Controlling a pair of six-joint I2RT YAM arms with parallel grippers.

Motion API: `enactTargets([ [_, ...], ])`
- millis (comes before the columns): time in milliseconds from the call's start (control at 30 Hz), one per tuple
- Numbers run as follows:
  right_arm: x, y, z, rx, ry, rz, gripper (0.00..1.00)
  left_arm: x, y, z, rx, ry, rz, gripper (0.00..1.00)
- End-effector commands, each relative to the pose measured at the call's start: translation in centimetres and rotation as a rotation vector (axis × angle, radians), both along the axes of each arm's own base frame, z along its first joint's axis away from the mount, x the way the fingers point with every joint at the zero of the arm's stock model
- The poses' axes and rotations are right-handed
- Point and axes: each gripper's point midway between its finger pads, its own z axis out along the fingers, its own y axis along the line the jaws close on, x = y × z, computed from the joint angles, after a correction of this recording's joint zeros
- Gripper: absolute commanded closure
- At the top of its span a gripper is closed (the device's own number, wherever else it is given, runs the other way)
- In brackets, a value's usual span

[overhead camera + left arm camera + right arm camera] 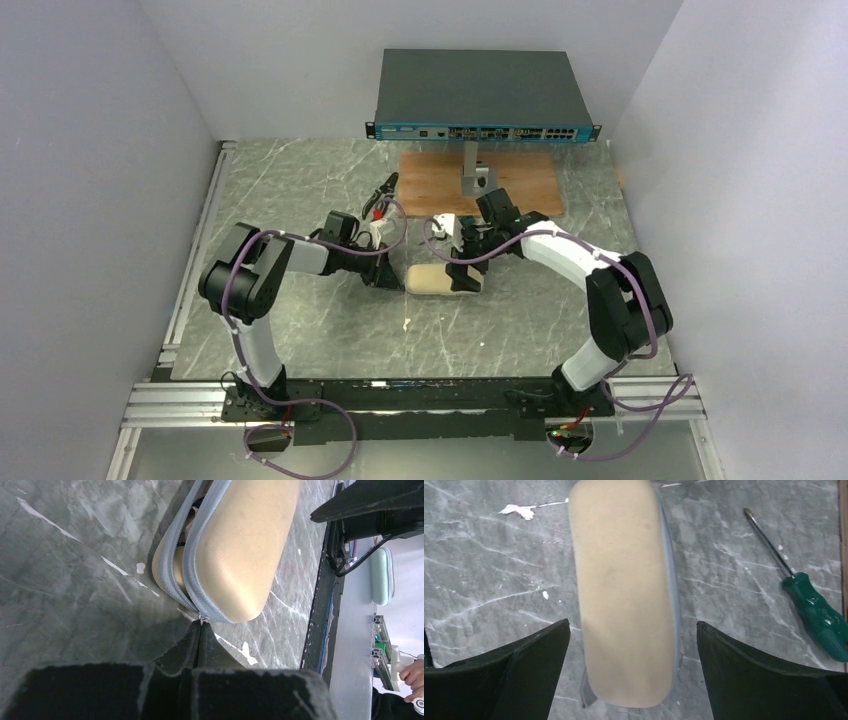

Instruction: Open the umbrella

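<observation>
**Left tool at the zip end, right tool astride the case**

A beige case [240, 545] lies flat on the worktop [330, 330], its long axis running across between the two arms. The umbrella is not plainly on show. I judge it to be inside the case, where a dark patch [196, 504] shows in the gap of the grey zip [192, 555].

The left tool [201, 627] is closed, fingers pressed together. It sits at the case's rounded end and in line with its long axis, with its tips touching the spot where the zip tracks meet. Whether it pinches the pull is too small to tell.

The right tool [633, 625] hangs over the case with fingers spread wide, one on each long side, and neither looks to touch it. A green screwdriver [814, 607] lies apart from the case, on the side away from the arm bases.

The left arm is nearer the zip, so drawing along the case's length likely falls to it, with the right steadying the shell.
</observation>
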Motion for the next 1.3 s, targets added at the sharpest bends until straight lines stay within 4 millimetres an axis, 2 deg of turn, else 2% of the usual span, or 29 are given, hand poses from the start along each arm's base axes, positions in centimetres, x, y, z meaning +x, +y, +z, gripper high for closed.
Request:
enactTargets([
  [0,0.5,0.8,0.4,0.03,0.037,0.005,0.02,0.9,-0.2,0.4,-0.009,-0.038,-0.009,1.0],
  [100,1.1,1.3,-0.9,0.013,0.091,0.008,0.06,1.0,-0.2,0.3,-0.004,-0.045,-0.011,1.0],
  [200,0.8,1.9,-2.1,0.016,0.197,0.021,0.18,1.1,-0.2,0.3,-0.005,-0.044,-0.007,1.0],
  [333,0.0,2.1,-2.6,0.041,0.304,0.011,0.52,1.0,0.0,0.2,-0.002,-0.043,0.0,1.0],
  [500,1.2,1.0,-2.4,0.089,0.384,-0.079,0.96,-0.6,0.5,-0.1,-0.006,-0.005,0.02,1.0],
  [533,1.5,0.8,-2.4,0.1,0.41,-0.099,1.0,-0.9,0.6,-0.2,-0.009,0.006,0.023,1.0],
  [667,1.9,0.3,-2.9,0.125,0.514,-0.172,1.0,-1.5,0.5,-0.2,-0.031,0.043,0.035,1.0],
  [833,1.8,1.2,-3.0,0.184,0.579,-0.279,1.0,-1.7,-0.2,0.4,-0.071,0.055,0.038,1.0],
  [1067,2.7,1.4,-2.5,0.271,0.538,-0.47,1.0,-4.0,-2.1,1.9,-0.097,-0.066,-0.039,1.0],
  [1267,2.8,2.2,-1.3,0.332,0.46,-0.56,1.0,-4.3,-3.6,2.6,-0.087,-0.099,-0.048,1.0],
])
